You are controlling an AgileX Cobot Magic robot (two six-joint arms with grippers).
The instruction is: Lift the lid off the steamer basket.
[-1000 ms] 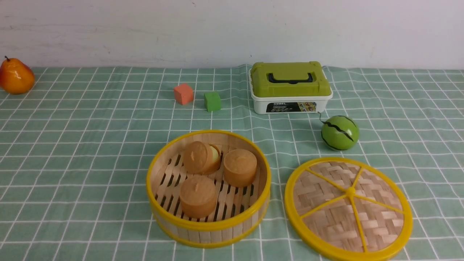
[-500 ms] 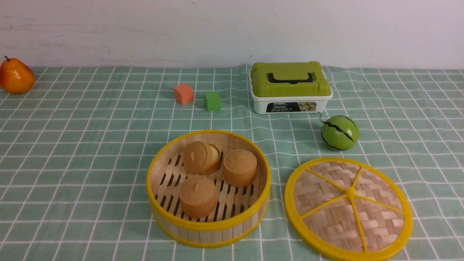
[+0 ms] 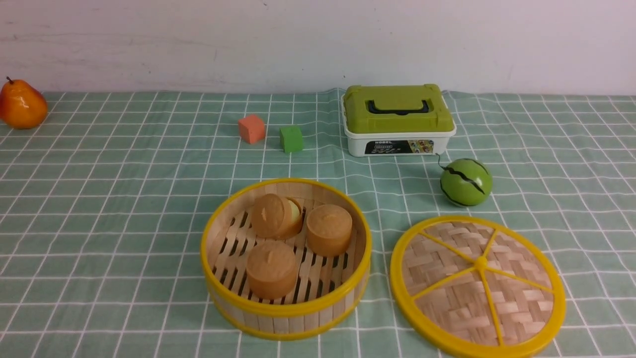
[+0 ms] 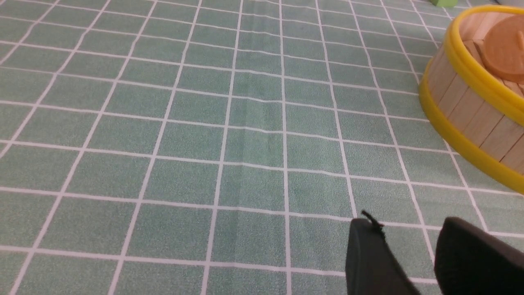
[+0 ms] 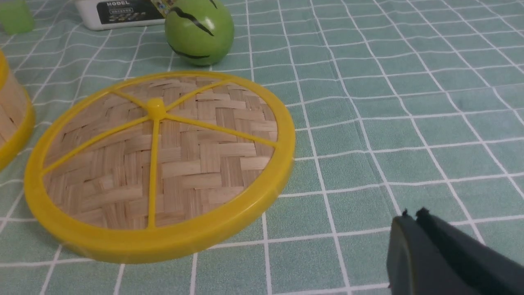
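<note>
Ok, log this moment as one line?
woven bamboo lid with yellow rim: off, flat on cloth | slatted steamer basket: open, three brown cakes | right tool: shut, empty

No visible change since earlier.

1. Light is bright, even and diffuse in all three views; colours are clear.
2. Shadows are soft and short, close under the basket (image 3: 285, 258) and melon (image 3: 465, 182).
3. Small glare spots sit on the pear (image 3: 22, 105).
4. In the wrist views the dark hands at the frame edge look soft.
</note>
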